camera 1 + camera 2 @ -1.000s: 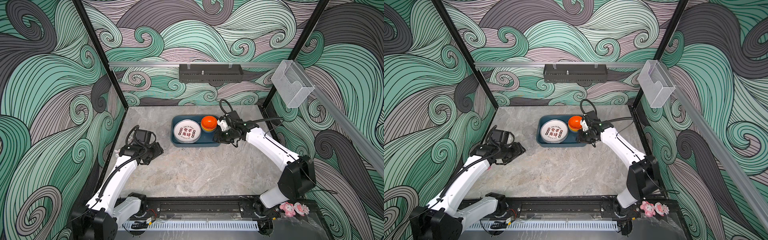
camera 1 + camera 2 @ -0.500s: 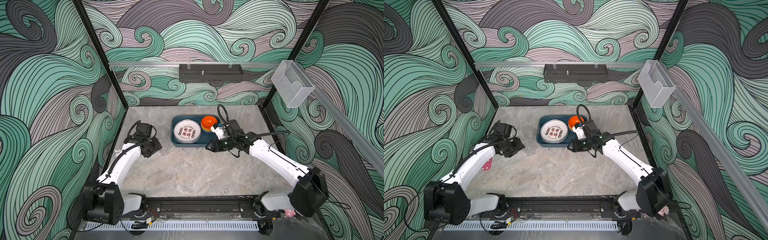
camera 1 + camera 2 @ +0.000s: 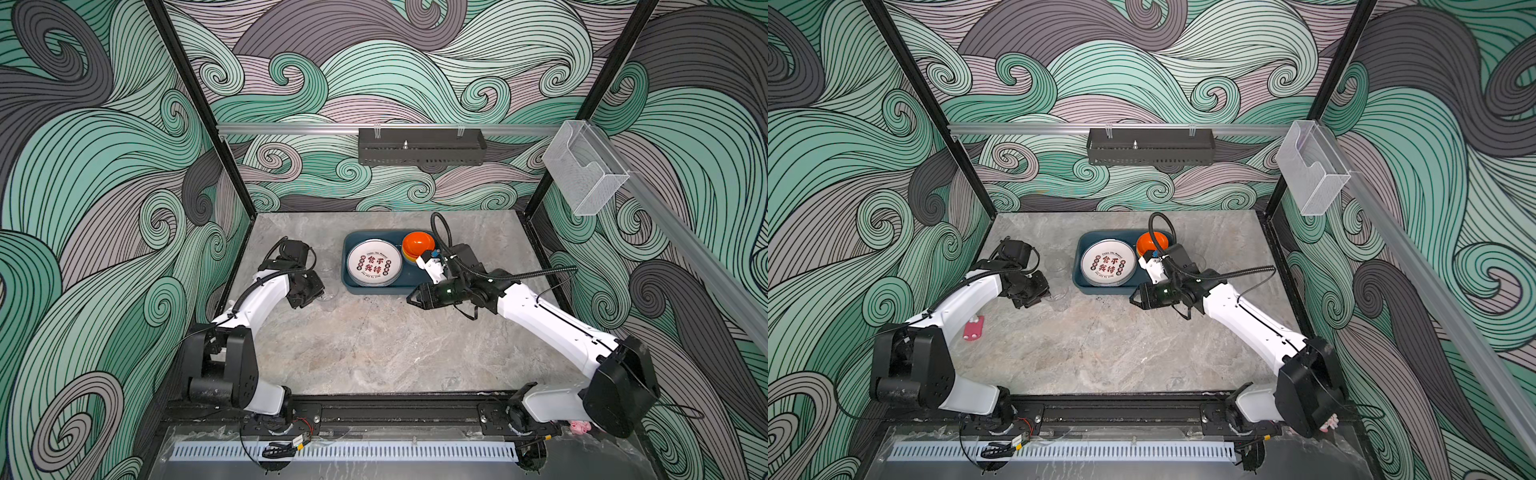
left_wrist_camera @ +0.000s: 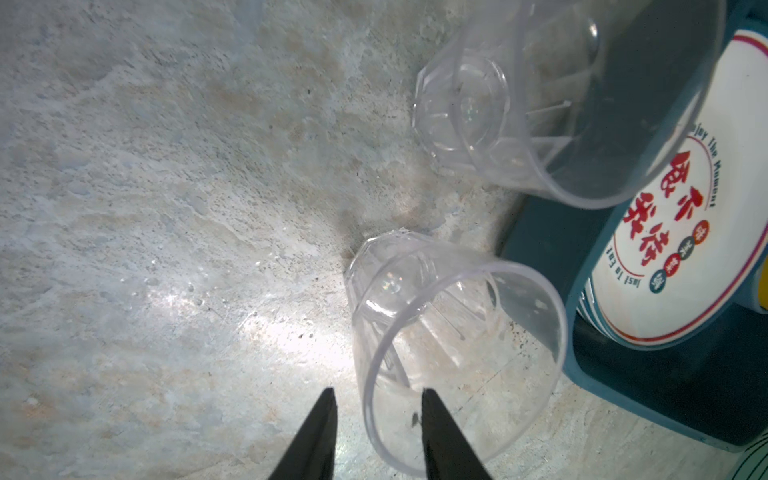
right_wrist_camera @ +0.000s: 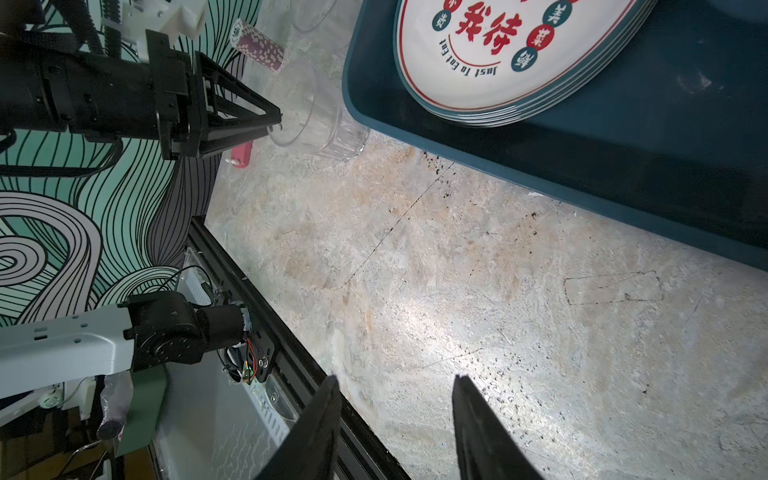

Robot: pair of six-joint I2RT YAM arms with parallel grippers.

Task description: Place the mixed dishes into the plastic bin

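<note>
The teal plastic bin (image 3: 376,289) holds a stack of white plates (image 3: 374,262) with red characters and an orange bowl (image 3: 417,243) on other bowls. Left of the bin, two clear tumblers stand. In the left wrist view my left gripper (image 4: 376,395) is open and straddles the nearer tumbler's (image 4: 457,332) rim, one finger inside and one outside. The other tumbler (image 4: 519,104) is just past it. My right gripper (image 3: 411,300) hovers open and empty over the table at the bin's front wall (image 5: 540,166).
A pink card (image 3: 973,328) lies by the left arm. A stack of poker chips (image 5: 257,45) stands near the left wall. A black perforated tray (image 3: 422,147) hangs on the back wall and a white wire-mesh box (image 3: 584,172) on the right rail.
My left gripper moved forward to the nearer tumbler, and its jaws have narrowed around the rim. My right gripper drew back out of the bin toward the front.
</note>
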